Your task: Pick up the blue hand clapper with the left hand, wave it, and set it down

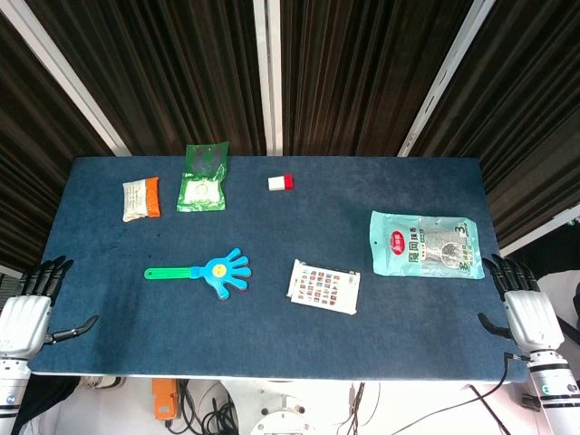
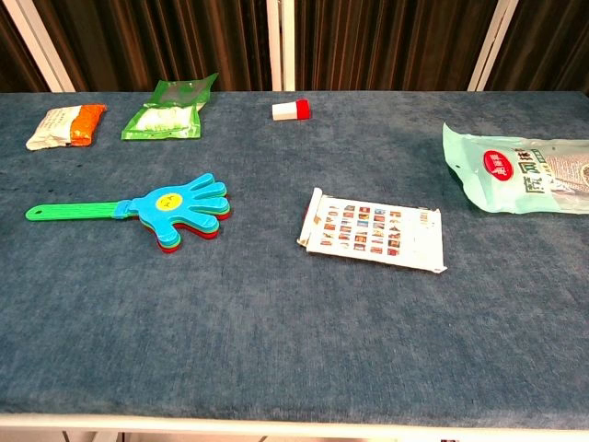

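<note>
Clapper (image 1: 204, 271) untouched on table (image 1: 272, 344), handle pointing toward left hand (image 1: 27, 313). Left hand empty, fingers apart, at left edge. Pickup not started; next: reach forward-right, grip handle.

Matt blue cloth covers the counter (image 2: 276, 350); on it, the clapper (image 2: 175, 214) is smooth glossy plastic, the pouch (image 2: 515, 170) shiny film.

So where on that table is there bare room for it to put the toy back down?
The widest bare cloth is the near strip, in front of the hand clapper and the flag card. There is also bare cloth between the clapper and card. The far left is crowded, with the orange packet beside the green packet.
</note>
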`<state>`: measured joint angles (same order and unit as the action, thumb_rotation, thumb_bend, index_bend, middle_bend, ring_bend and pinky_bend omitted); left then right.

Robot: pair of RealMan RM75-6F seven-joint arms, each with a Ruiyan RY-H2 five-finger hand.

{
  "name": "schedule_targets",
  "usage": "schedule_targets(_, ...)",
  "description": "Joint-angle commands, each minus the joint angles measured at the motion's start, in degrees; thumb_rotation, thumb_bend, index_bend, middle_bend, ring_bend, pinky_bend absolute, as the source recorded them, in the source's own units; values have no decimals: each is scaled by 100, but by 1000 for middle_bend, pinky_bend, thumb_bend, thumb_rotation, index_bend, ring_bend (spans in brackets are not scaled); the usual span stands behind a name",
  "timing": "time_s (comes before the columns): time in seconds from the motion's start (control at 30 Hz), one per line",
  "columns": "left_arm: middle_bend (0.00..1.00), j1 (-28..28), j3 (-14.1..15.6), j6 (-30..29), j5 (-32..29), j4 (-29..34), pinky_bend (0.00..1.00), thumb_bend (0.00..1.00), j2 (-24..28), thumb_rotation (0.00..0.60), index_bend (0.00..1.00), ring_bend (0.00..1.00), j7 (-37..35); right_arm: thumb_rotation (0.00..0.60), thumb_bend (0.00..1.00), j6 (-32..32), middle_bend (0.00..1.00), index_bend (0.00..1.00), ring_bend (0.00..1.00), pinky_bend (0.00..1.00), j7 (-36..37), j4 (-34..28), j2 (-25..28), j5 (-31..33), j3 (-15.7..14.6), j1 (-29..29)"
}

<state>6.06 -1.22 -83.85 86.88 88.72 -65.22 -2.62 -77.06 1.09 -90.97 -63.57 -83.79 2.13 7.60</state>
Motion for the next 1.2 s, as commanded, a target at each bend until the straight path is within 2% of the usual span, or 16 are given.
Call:
schedule_targets(0.03,0,3,2,3,6,8,0,141,0,302,7,0,11,600,156,1,0,0,0,0,2,-3,0,-7,-2,3)
schedule_targets(0.33,0,-7,45,39,16,141,0,140,51,318,7,0,103,600,156,-26,0,0,0,0,44,13,14,-47,-12,-4)
schedule_targets(0.67,3,193,1,428,-95,308,0,140,77,494,8,0,-87,600,156,-17,0,0,0,0,74,35,8,9,16,-1)
schedule_targets(0.8,17,360,-50,625,-83,278,0,148,-31,594,7,0,-184,600,156,-7,0,0,0,0,35,0,17,12,33,19)
schedule_targets(0.97,19,701,-162,1057,-127,224,0,213,-307,600,11,0,-429,600,155,-14,0,0,0,0,12,-31,29,9,30,17)
schedule_targets(1.2,26,1173,-399,1610,-410,-56,0,250,-903,600,40,0,-450,600,156,-62,0,0,0,0,96,18,73,48,37,-29)
